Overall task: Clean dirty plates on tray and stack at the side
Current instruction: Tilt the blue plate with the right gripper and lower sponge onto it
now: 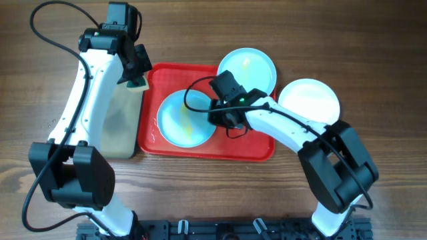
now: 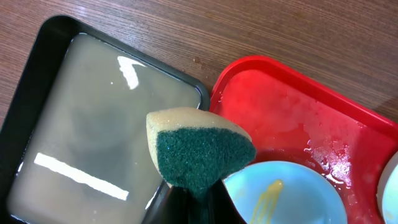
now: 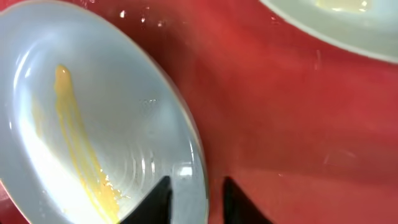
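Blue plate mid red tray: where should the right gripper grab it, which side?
Pinch the plate at its right rim, coming down from the right gripper's side, one finger inside, one outside. It lies flat and shallow, so only the raised rim gives a hold, and bare tray beside that edge leaves room for the outer finger.

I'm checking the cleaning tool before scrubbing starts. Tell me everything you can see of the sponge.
The sponge is a rounded wedge of pale yellow foam faced with a dark green scouring layer. The left gripper is shut on one end. It hangs above the rim of the black tray, beside the red tray, apparently touching nothing else.
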`<state>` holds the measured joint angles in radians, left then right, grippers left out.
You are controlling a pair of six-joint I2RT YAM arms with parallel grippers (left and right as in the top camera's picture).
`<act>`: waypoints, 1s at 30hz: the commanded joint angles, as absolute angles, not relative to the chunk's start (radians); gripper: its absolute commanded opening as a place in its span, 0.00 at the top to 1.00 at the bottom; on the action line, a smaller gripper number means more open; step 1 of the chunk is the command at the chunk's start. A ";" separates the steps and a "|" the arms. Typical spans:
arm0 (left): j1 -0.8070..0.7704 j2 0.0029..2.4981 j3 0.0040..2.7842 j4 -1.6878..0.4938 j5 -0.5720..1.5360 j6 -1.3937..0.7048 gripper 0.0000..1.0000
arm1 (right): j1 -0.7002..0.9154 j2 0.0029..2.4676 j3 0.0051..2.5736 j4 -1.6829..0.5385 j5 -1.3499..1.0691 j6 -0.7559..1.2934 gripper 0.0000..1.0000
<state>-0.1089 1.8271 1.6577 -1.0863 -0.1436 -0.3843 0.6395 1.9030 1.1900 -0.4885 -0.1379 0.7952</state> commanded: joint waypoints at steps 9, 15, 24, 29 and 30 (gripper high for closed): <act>-0.110 1.834 1.653 -1.102 0.041 -0.400 0.96 | 0.578 1.950 1.214 -0.387 -0.228 0.551 0.75; -0.137 1.855 1.653 -1.106 0.060 -0.400 0.96 | 0.576 2.022 1.214 -0.373 -0.330 0.553 0.88; -0.246 1.953 1.653 -1.157 0.034 -0.396 0.96 | 0.576 2.022 1.214 -0.355 -0.339 0.603 0.96; -0.303 2.017 1.573 -1.129 0.014 -0.290 0.96 | 0.576 2.022 1.214 -0.352 -0.342 0.602 0.96; -0.307 2.017 1.539 -1.096 0.010 -0.287 0.96 | 0.576 2.022 1.214 -0.351 -0.345 0.601 0.96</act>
<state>-0.2886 1.9896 1.6279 -1.1507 0.0303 -0.3496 0.5751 1.9984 1.2030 -0.3603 -0.3134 0.5858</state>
